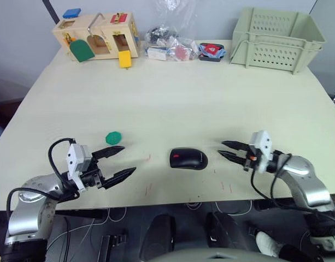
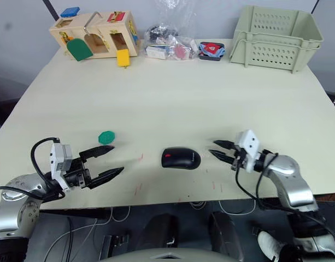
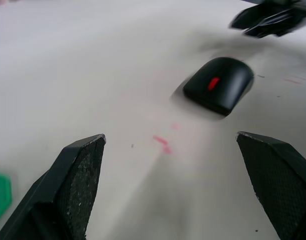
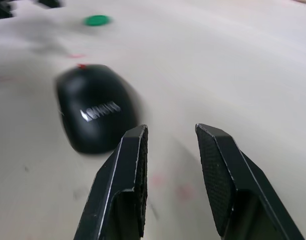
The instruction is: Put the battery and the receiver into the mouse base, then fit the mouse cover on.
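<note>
With the mouse cover point(image 1: 188, 159) seemingly seated on the mouse near the table's point(image 1: 172, 98) front edge, the left pincer point(image 1: 116, 162) wide open and the right pincer point(image 1: 230, 151) slightly parted, both empty, a stray nudge could unseat an unlatched cover.

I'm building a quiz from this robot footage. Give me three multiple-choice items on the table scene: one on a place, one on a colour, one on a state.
1. Where is the mouse?
A. in the crate
B. on the table between the grippers
C. in the left gripper

2. What colour is the small flat piece by the left gripper?
A. green
B. yellow
C. blue

3. How is the mouse cover?
A. lying apart
B. held up
C. on the mouse

B: it lies between both grippers.
A: it shows green.
C: the mouse looks whole, black on top.
</note>
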Motion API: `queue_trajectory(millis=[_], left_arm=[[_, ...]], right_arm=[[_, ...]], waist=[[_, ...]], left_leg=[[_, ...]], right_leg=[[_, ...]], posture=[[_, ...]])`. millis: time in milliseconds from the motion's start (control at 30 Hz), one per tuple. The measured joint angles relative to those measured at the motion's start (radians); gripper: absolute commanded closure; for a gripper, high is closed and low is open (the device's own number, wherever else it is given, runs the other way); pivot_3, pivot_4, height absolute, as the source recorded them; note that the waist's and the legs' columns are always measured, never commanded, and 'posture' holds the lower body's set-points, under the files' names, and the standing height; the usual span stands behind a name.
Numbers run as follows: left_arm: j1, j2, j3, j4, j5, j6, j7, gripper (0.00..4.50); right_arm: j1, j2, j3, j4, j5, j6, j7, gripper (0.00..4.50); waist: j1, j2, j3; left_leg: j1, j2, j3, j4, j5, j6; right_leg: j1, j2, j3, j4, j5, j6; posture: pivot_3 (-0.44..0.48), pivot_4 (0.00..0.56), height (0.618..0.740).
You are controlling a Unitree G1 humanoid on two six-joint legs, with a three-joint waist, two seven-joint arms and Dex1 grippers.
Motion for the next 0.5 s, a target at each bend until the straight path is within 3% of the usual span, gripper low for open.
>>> queue_trajectory(millis=[133,500], left_arm=[[0.033,-0.006,0.001,-0.022,0.020,0.016,0.066,0.00],[0.107,-0.038,0.000,-0.040,0.137,-0.010,0.218,0.00]], right_arm=[[0.121,-0.014,-0.102,-0.027,0.042,-0.001,-0.017,0.05],[0.348,-0.020,-0.292,-0.067,0.124,-0.009,-0.027,0.05]], waist=[[0.000,0.000,0.000],[0.000,0.000,0.000]], left_leg=[[0.001,0.000,0.000,0.000,0.000,0.000],[0.001,0.000,0.000,0.000,0.000,0.000]], right_leg=[[0.000,0.000,0.000,0.000,-0.002,-0.003],[0.000,0.000,0.001,0.000,-0.003,-0.004]], posture=[[0.000,0.150,0.740],[0.000,0.150,0.740]])
